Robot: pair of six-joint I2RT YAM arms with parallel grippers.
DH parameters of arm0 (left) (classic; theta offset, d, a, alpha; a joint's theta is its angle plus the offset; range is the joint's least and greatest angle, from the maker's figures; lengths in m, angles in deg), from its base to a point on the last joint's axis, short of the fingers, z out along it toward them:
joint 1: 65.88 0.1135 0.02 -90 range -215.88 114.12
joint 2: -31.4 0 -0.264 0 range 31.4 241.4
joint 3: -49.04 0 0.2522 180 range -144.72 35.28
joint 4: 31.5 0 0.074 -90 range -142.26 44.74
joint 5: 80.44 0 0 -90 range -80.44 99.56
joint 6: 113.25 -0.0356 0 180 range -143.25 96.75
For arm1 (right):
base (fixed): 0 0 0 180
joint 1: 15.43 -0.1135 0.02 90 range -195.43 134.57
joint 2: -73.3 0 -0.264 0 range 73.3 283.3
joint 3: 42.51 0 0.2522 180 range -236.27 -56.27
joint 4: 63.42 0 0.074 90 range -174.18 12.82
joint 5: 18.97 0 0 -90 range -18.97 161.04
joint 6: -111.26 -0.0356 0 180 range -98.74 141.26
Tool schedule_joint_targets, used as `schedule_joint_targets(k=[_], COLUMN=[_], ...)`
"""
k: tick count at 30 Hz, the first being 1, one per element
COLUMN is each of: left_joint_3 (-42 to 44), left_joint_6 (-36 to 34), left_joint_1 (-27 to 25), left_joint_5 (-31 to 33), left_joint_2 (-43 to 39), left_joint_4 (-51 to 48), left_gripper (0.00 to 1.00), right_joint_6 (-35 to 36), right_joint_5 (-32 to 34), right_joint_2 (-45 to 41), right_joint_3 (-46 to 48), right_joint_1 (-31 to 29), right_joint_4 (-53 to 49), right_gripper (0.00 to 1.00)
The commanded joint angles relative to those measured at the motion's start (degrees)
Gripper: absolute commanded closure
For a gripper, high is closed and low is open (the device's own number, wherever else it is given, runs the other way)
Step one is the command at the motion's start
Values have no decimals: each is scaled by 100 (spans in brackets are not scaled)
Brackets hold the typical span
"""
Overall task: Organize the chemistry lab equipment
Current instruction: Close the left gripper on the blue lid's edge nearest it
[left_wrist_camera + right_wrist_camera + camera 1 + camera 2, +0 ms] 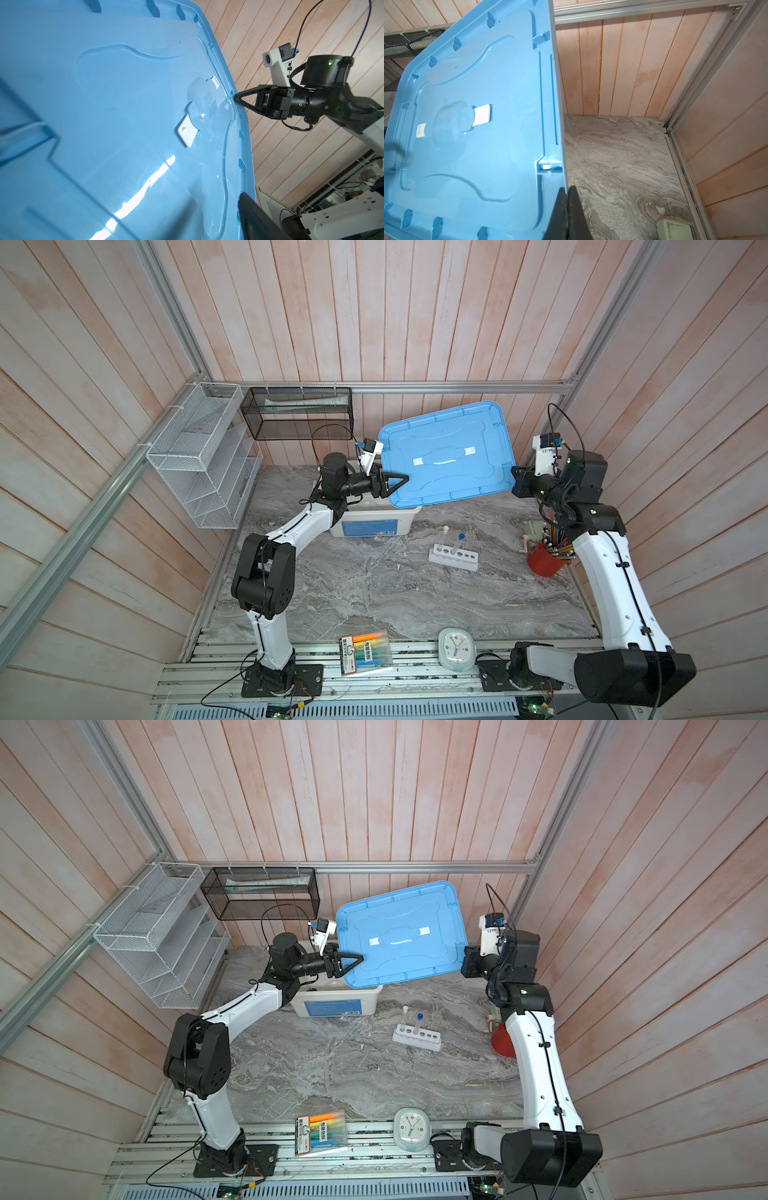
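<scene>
Top views: blue lid point(446, 456) blocks white bin point(368, 517); rack point(454, 559) nearby.

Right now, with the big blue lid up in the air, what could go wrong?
1. The blue lid hangs tilted, pinched only at its thin rim by the right gripper; it might slip or swing.
2. The left gripper looks open around the opposite edge, so it probably gives no support.
3. If the lid fell, it could hit the white bin below or knock over the two tubes standing in the white rack nearby.
</scene>
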Motion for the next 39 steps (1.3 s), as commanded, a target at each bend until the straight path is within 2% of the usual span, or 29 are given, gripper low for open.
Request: schedule_joint_targets(k=[1,16,32,36,39], left_joint_3=[-51,90,312,329,347], left_joint_6=[137,71,-328,-331,-305], left_joint_1=[-10,-16,-25,-25,-25], left_joint_5=[-130,-48,222,234,232], left_joint_2=[-67,-369,-775,-847,-899], left_joint_4=[258,134,-244,-262,-226], left_gripper=[26,44,58,70,74], right_joint_6=[-93,-155,-128,-150,-161], right_joint_5=[-117,-14,126,117,109], right_joint_2=[-165,-266,-198,-163,-148], right_joint_3=[84,696,886,884,903], right_joint_1=[-41,-152,-152,-160,-161], right_joint_4=[381,1005,1148,1197,1252], right_gripper=[100,100,100,100,100])
